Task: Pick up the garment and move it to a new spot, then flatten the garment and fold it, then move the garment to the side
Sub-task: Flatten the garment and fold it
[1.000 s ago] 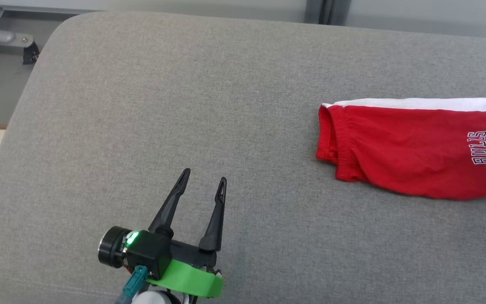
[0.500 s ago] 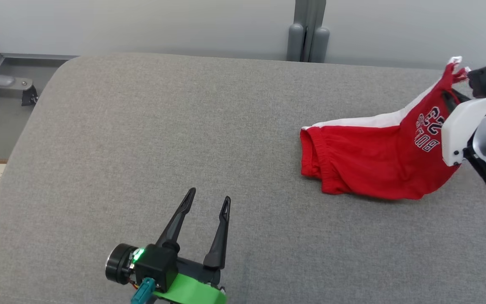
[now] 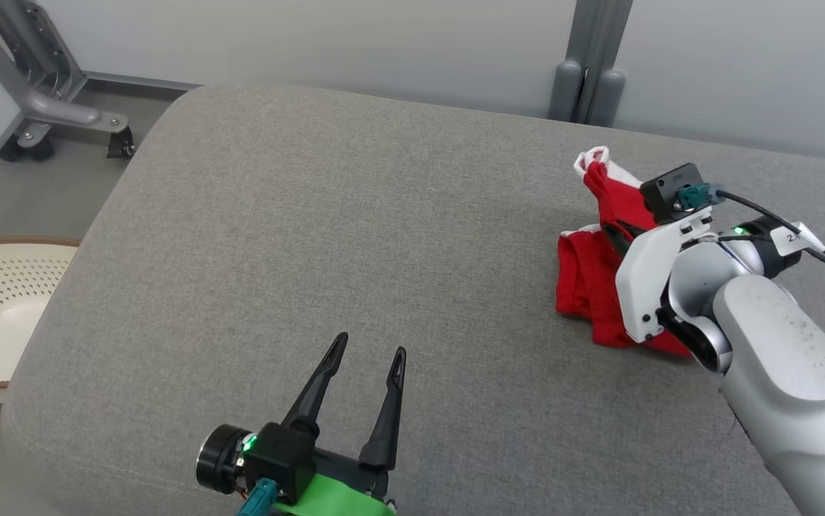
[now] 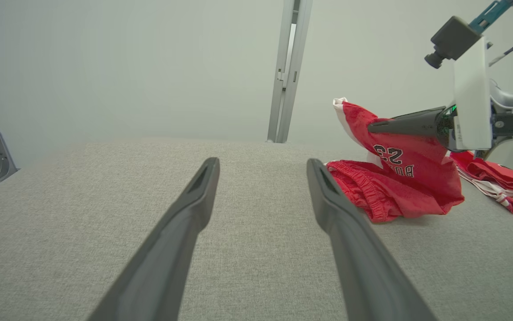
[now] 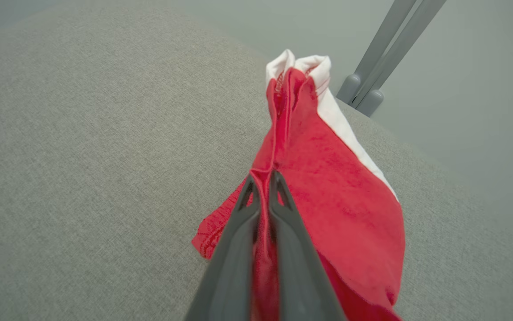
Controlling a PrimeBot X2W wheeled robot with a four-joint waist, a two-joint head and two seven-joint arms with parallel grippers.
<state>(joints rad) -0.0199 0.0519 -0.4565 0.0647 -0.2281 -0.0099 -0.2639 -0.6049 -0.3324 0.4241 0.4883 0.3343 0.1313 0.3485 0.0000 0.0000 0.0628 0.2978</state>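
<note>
Grey padded table (image 3: 312, 215) | step: folding | right claw (image 5: 264, 177) clamped on red shorts (image 3: 584, 287), one end raised | left claw (image 3: 370, 342) open, empty | next: lay raised end over, let go

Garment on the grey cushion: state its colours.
Red fabric garment with white trim; left wrist view best.

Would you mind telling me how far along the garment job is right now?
Done: the right tool is shut on a bunched edge of the red garment. In hand: the folding, with that edge raised while the waistband end rests on the grey cushion. Left: finishing the fold, setting it aside; the left tool hangs open over bare fabric.
</note>
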